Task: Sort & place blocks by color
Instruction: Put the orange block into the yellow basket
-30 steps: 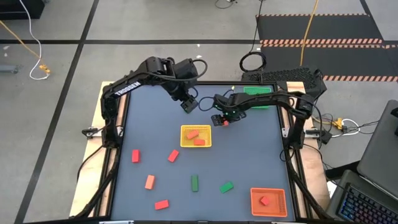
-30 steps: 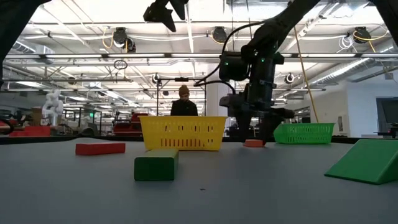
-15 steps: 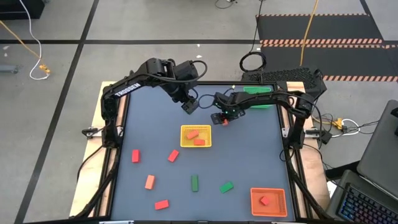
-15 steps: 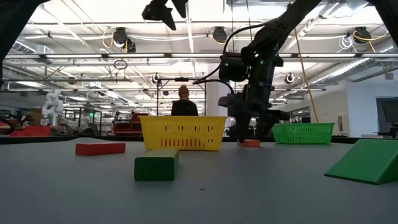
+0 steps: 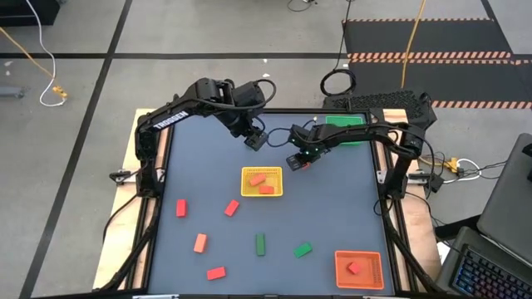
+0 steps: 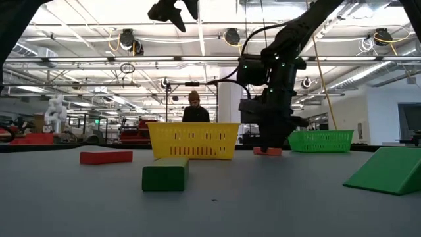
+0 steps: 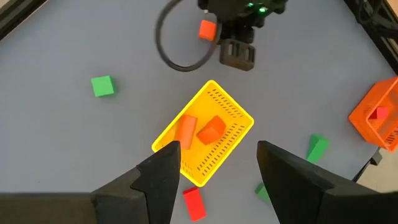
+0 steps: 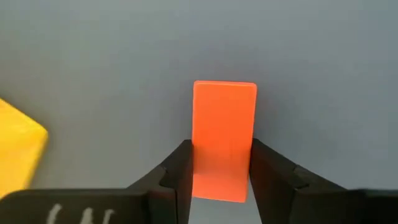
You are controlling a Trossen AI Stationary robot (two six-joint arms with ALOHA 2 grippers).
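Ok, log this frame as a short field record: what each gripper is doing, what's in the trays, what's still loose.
right gripper: fingers closed against orange-red block, on the table beside yellow tray
left gripper: open, raised above the yellow tray
yellow tray contents: two orange-red blocks
orange tray: one red block
green tray: contents hidden
loose blocks: several red and green on table
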